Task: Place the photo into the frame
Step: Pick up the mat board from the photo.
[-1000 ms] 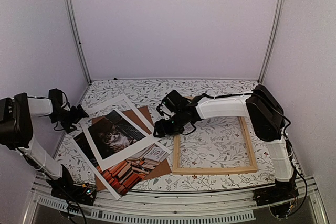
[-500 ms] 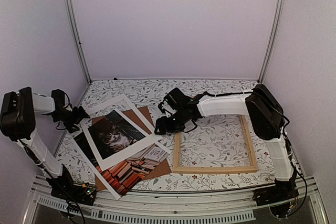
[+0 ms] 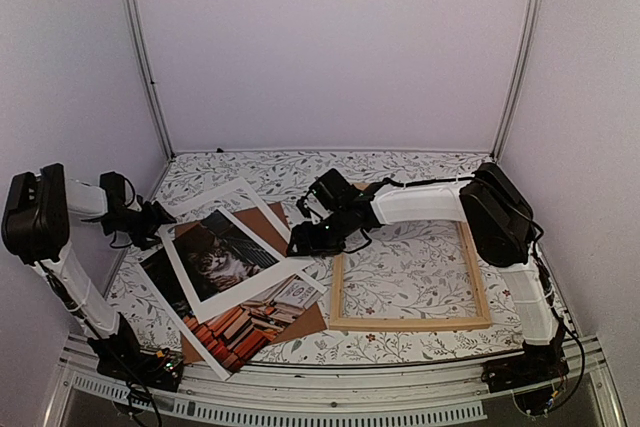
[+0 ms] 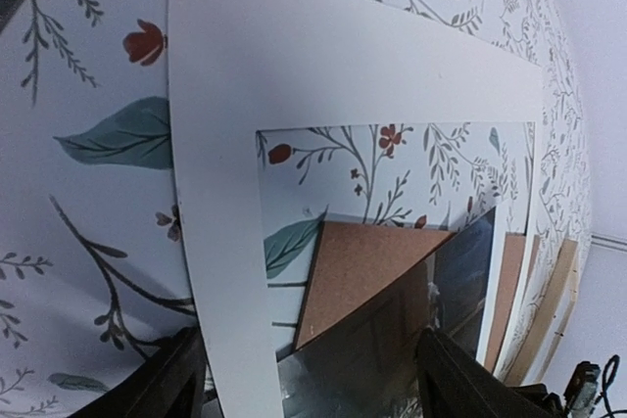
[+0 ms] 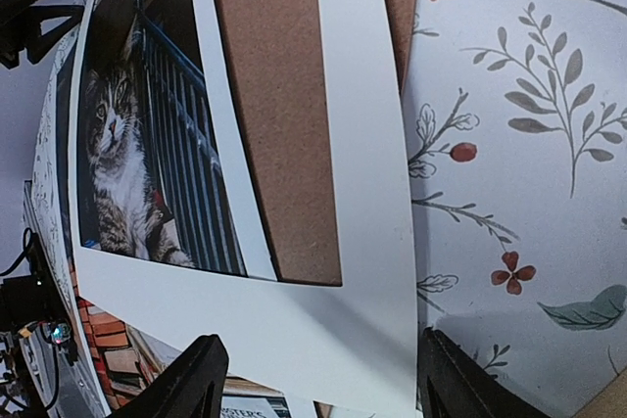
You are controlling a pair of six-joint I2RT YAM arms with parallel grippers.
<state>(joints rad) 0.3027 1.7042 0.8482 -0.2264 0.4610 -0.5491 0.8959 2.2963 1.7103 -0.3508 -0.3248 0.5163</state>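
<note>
At the far left, the left gripper point(image 3: 150, 219) sits low at the left edge of the white mat point(image 4: 216, 203). Its fingers point(image 4: 176, 384) are apart with the mat's border between them in the wrist view, and whether either pad touches the card is not clear. The photo point(image 3: 215, 255) lies face up on the left half of the bench point(image 3: 400, 177), the cat showing through the mat's window and the books poking out toward the near edge. The brown backing board point(image 3: 268, 215) shows beside it. The mat covers much of the print, so its true outline is hard to trace. The right gripper point(image 3: 300, 239), jaws spread and holding nothing, hovers at the mat's right edge, between photo and frame point(image 3: 410, 324). The frame lies flat and empty to the right, its long axis running near to far, while the photo sits slanted to it. The photo must therefore travel rightward and be turned square, and the right arm is the nearer one.
</note>
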